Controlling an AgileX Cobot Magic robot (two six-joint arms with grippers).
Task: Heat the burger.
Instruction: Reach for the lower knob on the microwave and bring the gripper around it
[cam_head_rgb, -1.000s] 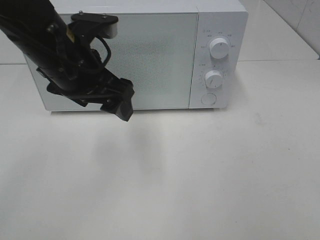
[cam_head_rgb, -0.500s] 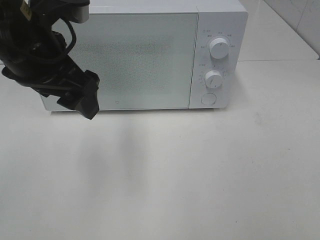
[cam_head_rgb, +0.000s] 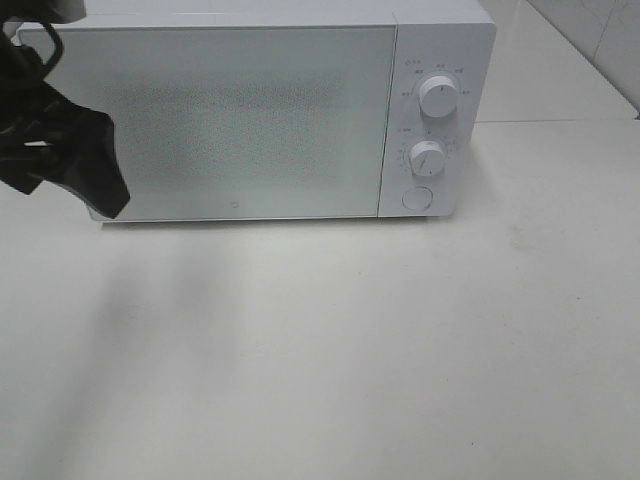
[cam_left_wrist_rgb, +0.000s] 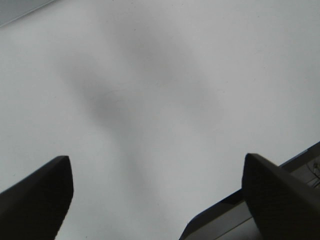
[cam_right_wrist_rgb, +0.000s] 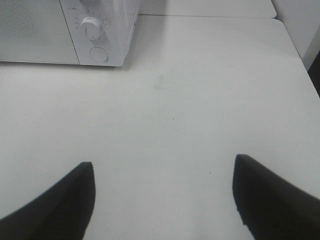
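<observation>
Burger is out of sight in every view. Left gripper (cam_left_wrist_rgb: 156, 165) hangs with jaws spread wide and empty over the bench (cam_head_rgb: 350, 350), by the left end of the white microwave (cam_head_rgb: 250, 120). Right gripper (cam_right_wrist_rgb: 163, 165) is likewise spread and empty, with the microwave's shut door beyond it.

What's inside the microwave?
The microwave has its door shut, and the speckled front hides the inside. Only the door and the knobs show, so what is in there cannot be seen.
</observation>
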